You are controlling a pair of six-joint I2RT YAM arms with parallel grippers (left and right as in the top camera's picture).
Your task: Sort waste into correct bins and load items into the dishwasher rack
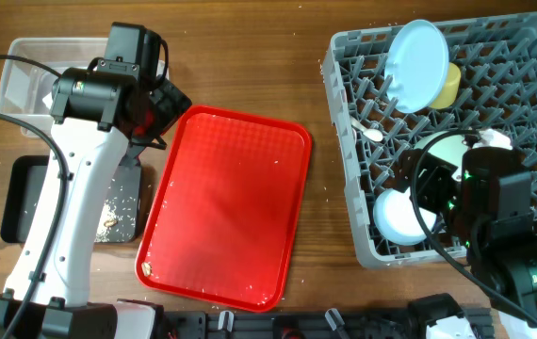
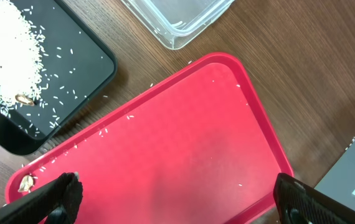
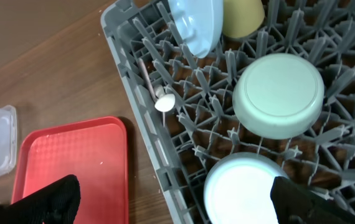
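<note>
The left gripper point(image 2: 177, 196) hangs with its fingers wide apart and empty over the red tray point(image 1: 226, 207), which is dotted with stray grains. The rice scraps point(image 2: 9, 56) lie heaped in the black tray point(image 1: 24, 202) at the left, nearer than the clear tub point(image 1: 19, 56). The right gripper point(image 3: 174, 193), fingers also spread and empty, hovers over the grey rack point(image 1: 342, 160) at the right, where the pale blue plate point(image 1: 417, 64) stands on edge beside the yellow cup point(image 1: 449, 85), the white spoon point(image 3: 163, 101) lies by the left wall, and the mint-green bowl point(image 3: 280, 93) and pale blue bowl point(image 1: 396, 215) sit upside down.
</note>
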